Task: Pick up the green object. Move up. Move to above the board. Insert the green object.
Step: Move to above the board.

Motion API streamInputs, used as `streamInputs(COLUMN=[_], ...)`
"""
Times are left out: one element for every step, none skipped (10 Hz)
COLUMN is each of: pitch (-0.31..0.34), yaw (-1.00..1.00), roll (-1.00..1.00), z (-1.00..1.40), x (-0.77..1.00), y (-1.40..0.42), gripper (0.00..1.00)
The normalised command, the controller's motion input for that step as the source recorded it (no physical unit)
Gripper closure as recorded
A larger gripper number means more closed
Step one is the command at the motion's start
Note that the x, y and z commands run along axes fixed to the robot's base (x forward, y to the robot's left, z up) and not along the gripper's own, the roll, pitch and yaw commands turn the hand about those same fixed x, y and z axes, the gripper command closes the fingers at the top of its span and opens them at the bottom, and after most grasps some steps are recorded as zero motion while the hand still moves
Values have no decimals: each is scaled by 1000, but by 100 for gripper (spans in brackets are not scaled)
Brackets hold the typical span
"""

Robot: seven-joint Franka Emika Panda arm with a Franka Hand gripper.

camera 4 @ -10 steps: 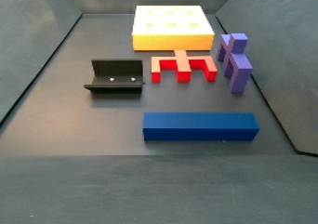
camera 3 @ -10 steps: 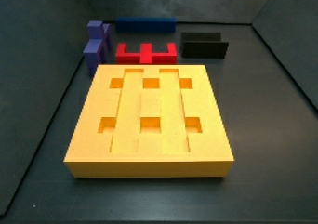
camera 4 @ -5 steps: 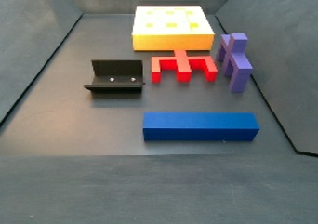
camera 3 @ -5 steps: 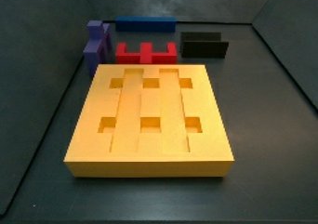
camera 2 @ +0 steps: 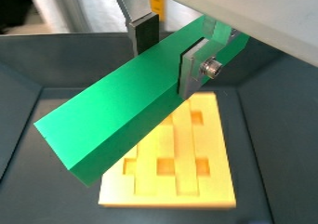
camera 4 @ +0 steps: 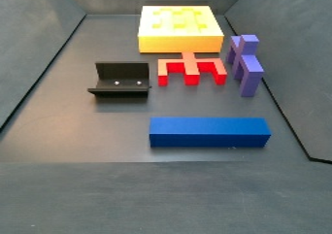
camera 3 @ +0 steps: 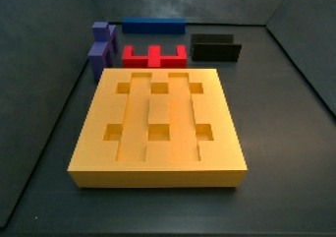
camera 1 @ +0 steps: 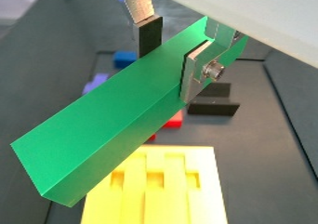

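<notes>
Holding green bar above the board

We read no brand, label or writing on any surface. Our hand (camera 1: 172, 49) is clamped on the green object (camera 1: 118, 125): in both wrist views the two silver fingers (camera 2: 194, 68) sit on opposite long faces of the bar, gripping near one end, so most of its length sticks out to one side of the hand. Same grip in the other wrist picture, hand (camera 2: 168, 49) on green object (camera 2: 130, 107).

The bar hangs in the air, tilted, with the board (camera 1: 155, 186) below it; in a wrist view the board (camera 2: 199, 167) lies partly under the bar's far end, grooves and square holes showing.

Neither hand nor green bar appears in the side views. Those show the board (camera 3: 160, 123) flat on the dark bench (camera 3: 282, 182), holes unfilled. Beyond one short edge of the board (camera 4: 180, 26) sit the red notched block (camera 4: 192, 69), purple block (camera 4: 247, 61) and fixture (camera 4: 119, 80), all close together; the blue bar (camera 4: 209, 132) lies apart from them.
</notes>
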Motion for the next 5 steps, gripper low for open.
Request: streamInputs(pitch=[127, 127, 132, 145, 166], yaw=[1000, 1000, 1000, 1000, 1000], roll=[11, 11, 17, 20, 24], z=[57, 40, 36, 25, 26], x=[123, 83, 51, 55, 62], y=[-329, -184, -123, -83, -65], gripper=[100, 100, 100, 100, 100])
